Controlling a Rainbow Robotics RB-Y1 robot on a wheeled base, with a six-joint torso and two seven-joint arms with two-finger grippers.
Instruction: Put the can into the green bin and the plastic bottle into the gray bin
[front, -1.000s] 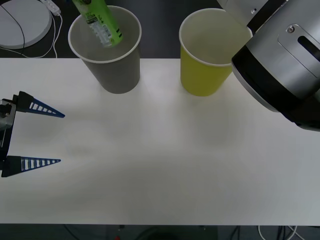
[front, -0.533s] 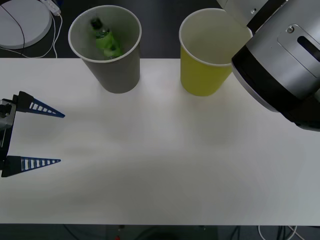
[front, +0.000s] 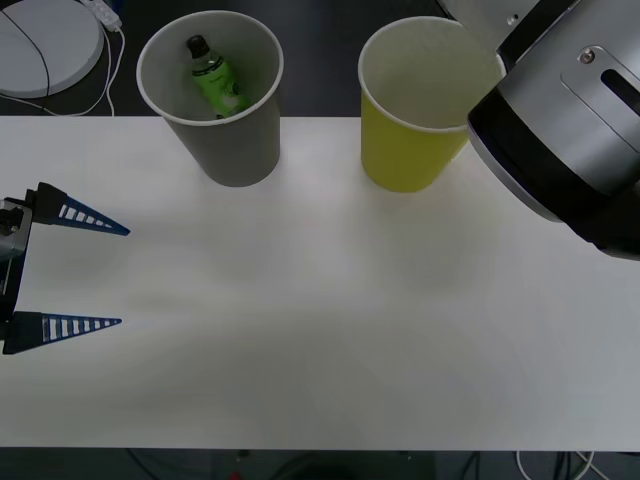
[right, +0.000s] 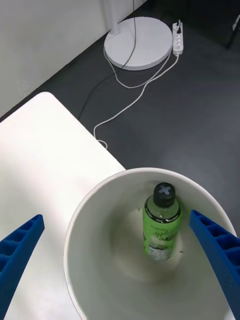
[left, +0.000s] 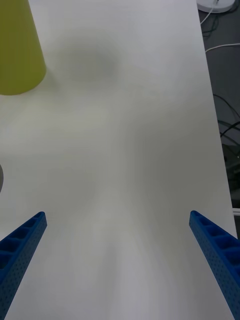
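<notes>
Inside the large gray tapered paper cup with white rim (front: 212, 150): small clear plastic bottle of bright green drink (front: 217, 82), black screw cap up, green-and-white printed label around the body. Leaning against the pale inner wall on the far side, base down on the cup's floor, seen also from above in the right wrist view (right: 162, 227). Standing upright at the far edge of the white desk (front: 330, 320), toward the left. Beside it to the right, apart and not touching: large yellow-green tapered paper cup with white rim (front: 408, 155), upright, pale inside, nothing visible in it. Same height and shape as the gray one.
</notes>
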